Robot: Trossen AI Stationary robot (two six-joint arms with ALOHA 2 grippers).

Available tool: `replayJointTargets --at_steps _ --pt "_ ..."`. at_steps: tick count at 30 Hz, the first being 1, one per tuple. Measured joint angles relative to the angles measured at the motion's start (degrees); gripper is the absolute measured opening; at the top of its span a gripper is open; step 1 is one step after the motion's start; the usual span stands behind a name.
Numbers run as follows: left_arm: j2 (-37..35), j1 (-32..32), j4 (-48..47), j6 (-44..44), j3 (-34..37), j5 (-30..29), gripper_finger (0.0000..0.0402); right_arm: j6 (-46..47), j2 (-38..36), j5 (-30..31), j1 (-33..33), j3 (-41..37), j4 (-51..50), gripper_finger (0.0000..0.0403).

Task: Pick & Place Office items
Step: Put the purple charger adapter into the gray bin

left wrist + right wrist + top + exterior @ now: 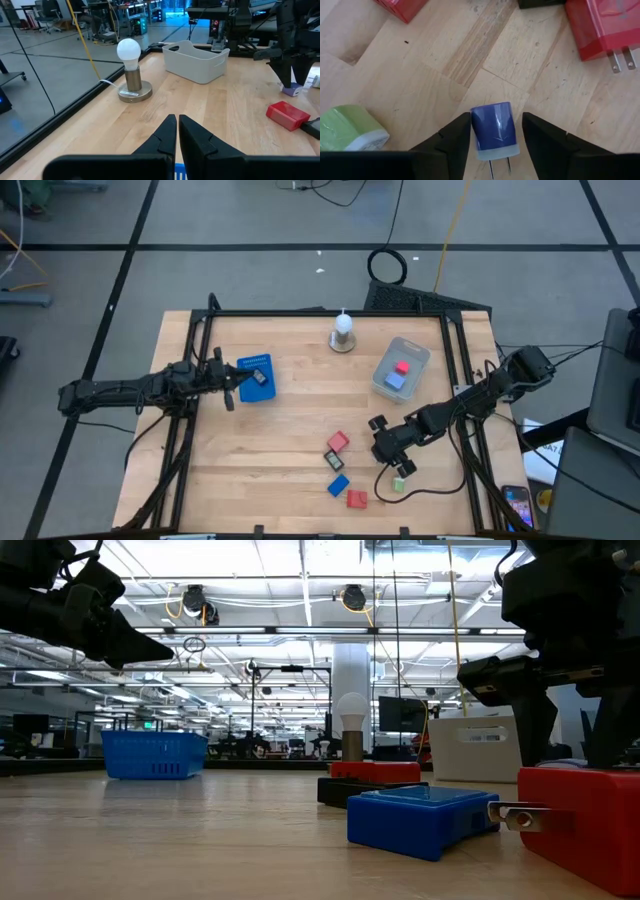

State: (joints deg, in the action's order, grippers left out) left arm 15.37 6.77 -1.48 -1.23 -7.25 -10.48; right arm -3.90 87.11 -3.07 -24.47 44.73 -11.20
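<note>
Blue-violet charger plug point(493, 127): small glossy block with a pale base and two metal prongs, lying on the wooden table point(300, 450) between the right gripper's point(496, 131) fingers; one finger touches it, the other stands just off it.
Right gripper: low over the table's near right part, jaws half apart around the plug, not yet tight on it.
Green piece point(349, 128): rounded block, pale base, just beside the plug.
Red plugs point(602, 27): blocky, glossy, one showing two prongs.
Grey tub point(400, 368): holds a red and a blue piece.
Left gripper point(177, 131): closed and empty, above the flat blue box point(256, 376).
</note>
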Motion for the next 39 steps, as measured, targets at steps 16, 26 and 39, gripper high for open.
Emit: replayJointTargets --at_steps 16,26,39 --pt "0.0 0.0 0.0 0.0 0.0 0.0 0.0024 1.7 0.0 -3.2 0.0 -0.5 0.5 0.0205" --pt "0.0 0.0 0.0 0.0 0.0 0.0 0.0024 1.0 0.0 0.1 0.0 -3.3 3.7 0.0198" --pt "0.0 0.0 0.0 0.0 0.0 0.0 0.0024 1.0 -3.0 -0.1 0.4 -3.3 4.5 0.0118"
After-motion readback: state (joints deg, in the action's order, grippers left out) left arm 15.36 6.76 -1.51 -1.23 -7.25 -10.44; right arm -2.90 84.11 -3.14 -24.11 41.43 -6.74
